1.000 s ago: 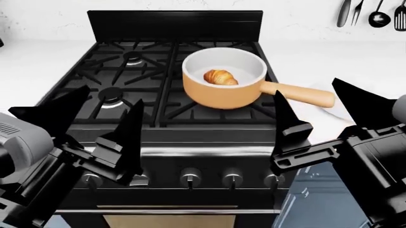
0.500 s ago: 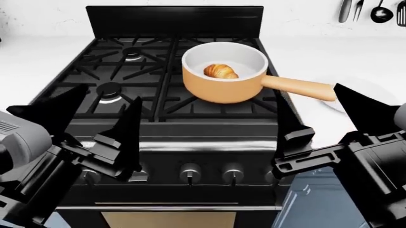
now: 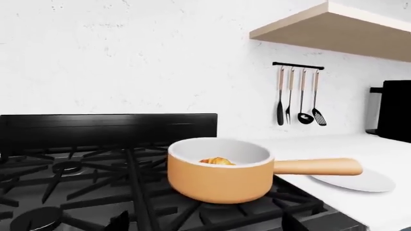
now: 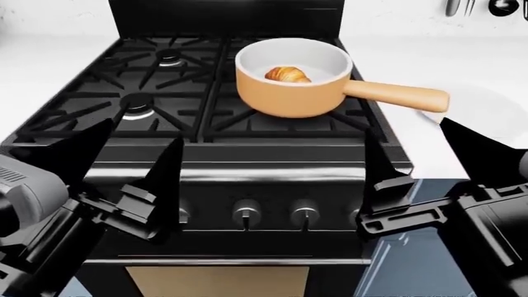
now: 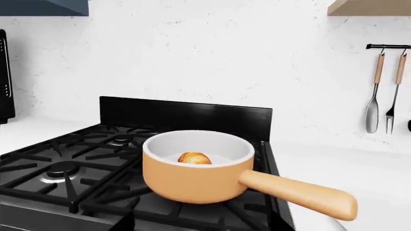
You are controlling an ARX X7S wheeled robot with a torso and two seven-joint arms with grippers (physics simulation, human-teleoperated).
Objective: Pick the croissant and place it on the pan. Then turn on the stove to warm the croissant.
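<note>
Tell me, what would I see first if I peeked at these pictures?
The orange pan jumps out, sitting on the black stove over its front right burner, with a little golden croissant lying inside. Its long handle sticks out over the white plate on the counter beside the stove. Up close, the left hand and right hand hang open before the knobs.

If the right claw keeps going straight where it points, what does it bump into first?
Probably the pan. The right gripper, open and empty, points over the stove's front edge toward it, with only grates between. The handle may be hit first; depth is unclear.
</note>
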